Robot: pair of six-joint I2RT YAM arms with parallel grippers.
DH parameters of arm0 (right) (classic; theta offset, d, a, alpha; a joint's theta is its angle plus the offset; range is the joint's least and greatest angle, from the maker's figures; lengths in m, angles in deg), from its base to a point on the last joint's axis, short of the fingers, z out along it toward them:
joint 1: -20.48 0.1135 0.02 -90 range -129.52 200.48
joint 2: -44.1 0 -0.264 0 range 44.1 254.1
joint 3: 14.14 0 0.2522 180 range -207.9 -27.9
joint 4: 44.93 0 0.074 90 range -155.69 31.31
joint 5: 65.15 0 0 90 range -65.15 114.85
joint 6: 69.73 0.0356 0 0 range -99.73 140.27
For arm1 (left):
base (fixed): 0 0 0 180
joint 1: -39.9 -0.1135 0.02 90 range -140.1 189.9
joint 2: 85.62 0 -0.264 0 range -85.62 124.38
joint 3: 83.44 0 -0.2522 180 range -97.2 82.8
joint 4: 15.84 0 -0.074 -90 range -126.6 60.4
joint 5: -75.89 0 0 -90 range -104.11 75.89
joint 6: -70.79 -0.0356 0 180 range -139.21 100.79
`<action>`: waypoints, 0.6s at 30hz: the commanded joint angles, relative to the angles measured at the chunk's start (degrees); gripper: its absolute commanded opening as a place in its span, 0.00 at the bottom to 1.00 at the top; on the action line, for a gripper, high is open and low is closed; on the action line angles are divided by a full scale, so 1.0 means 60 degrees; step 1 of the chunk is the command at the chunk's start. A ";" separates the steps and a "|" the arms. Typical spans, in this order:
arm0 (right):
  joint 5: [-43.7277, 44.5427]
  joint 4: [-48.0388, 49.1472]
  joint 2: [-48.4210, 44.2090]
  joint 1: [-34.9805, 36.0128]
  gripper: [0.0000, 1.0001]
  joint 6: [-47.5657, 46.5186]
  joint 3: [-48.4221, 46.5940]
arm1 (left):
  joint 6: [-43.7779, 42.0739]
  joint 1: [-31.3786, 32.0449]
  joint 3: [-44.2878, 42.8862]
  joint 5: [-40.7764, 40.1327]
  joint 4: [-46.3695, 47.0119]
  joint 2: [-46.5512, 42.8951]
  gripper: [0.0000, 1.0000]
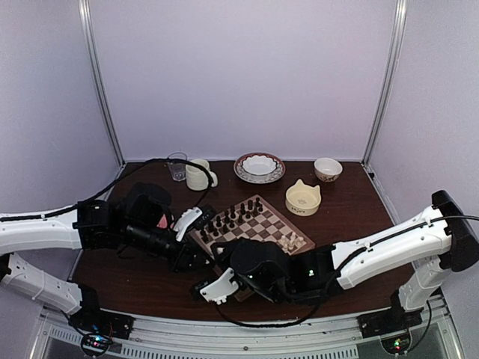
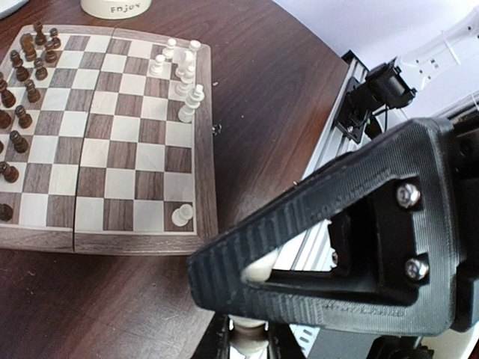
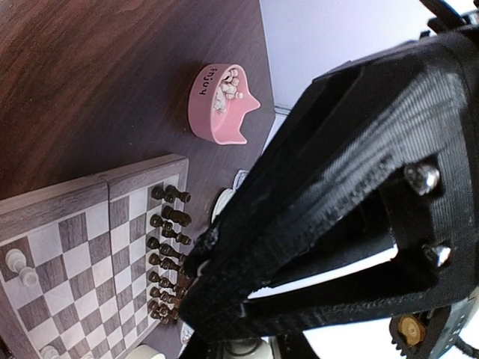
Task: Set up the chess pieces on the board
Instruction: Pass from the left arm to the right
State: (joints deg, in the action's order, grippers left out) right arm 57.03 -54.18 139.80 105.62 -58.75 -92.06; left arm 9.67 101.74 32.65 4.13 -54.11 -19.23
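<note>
- The left gripper [image 1: 193, 259] is clamped shut on a cream piece [image 2: 258, 268]. You can see it peeking through the finger frame in the left wrist view. My guess is it's meeting the right gripper up above the table so the piece can be handed over.
- The right gripper [image 1: 203, 289] sits just beside it. Honestly can't tell if its jaws are together or apart, since its own big black finger blocks the view. Something pale shows at the bottom edge there, no idea what.
- The board [image 2: 135, 238] lies flat on the dark table [image 2: 262, 90], close to both grippers.
- The placed white pieces [image 2: 187, 112] are bunched along one end, with a lone pawn [image 2: 182, 215] on a corner square of that same end. The dark pieces [image 2: 22, 82] crowd the opposite end, so each colour gets its own side.
- The pink bowl [image 3: 213, 123] past the board holds the spare cream pieces [image 3: 228, 88]. Looks like the supply, so I'd say there's plenty left to place.
</note>
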 commanded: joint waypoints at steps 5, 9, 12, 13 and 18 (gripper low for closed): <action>-0.1027 -0.0681 -0.1186 -0.0326 0.07 0.2192 0.0401 | -0.0003 0.0003 0.0459 -0.1128 0.0729 -0.1711 0.39; -0.1739 -0.0485 -0.1908 -0.0643 0.05 0.3355 0.1126 | 0.0103 0.0005 0.1054 -0.1436 0.1220 -0.2856 0.56; -0.2509 -0.0347 -0.2458 -0.1007 0.03 0.4386 0.1618 | 0.0130 0.0008 0.1317 -0.1927 0.1189 -0.3633 0.59; -0.2911 -0.0299 -0.2666 -0.1181 0.03 0.4803 0.1753 | 0.0112 0.0015 0.1364 -0.2055 0.1173 -0.3828 0.59; -0.5776 0.0263 -0.3547 -0.2453 0.02 0.7963 0.2349 | -0.0231 0.0000 0.2037 -0.2179 0.2085 -0.4585 0.59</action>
State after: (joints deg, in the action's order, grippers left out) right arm 37.06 -56.21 122.16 95.68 -28.35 -80.04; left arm 10.09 101.83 41.67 -6.88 -48.82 -44.28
